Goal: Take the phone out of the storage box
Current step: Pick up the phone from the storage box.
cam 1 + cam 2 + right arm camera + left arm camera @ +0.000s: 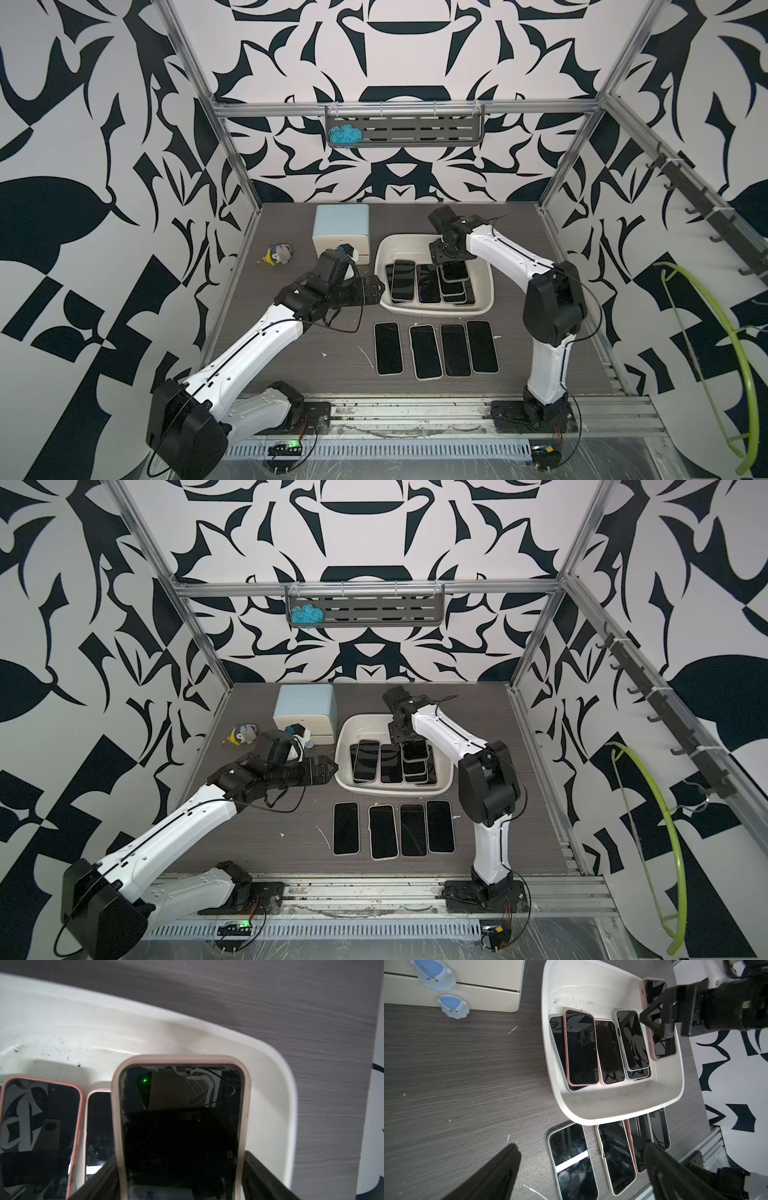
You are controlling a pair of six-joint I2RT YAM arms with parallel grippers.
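- right gripper [179, 1159]: jaws clamped on the long edges of a pink-cased phone [180, 1122], screen up
- that phone is lifted above the other phones, still over the storage box [409, 247], not out yet
- left gripper [581, 1144]: jaws wide, nothing between them, hovering over the worktop [332, 340] just beside the box's opposite wall
- other phones [581, 1049] overlap on the box floor
- four phones [436, 349] lie in a row, screens up, on the worktop near the box's front wall

Bright even light, soft shadows, reflections on phone [180, 1126], blurred right-wrist view.
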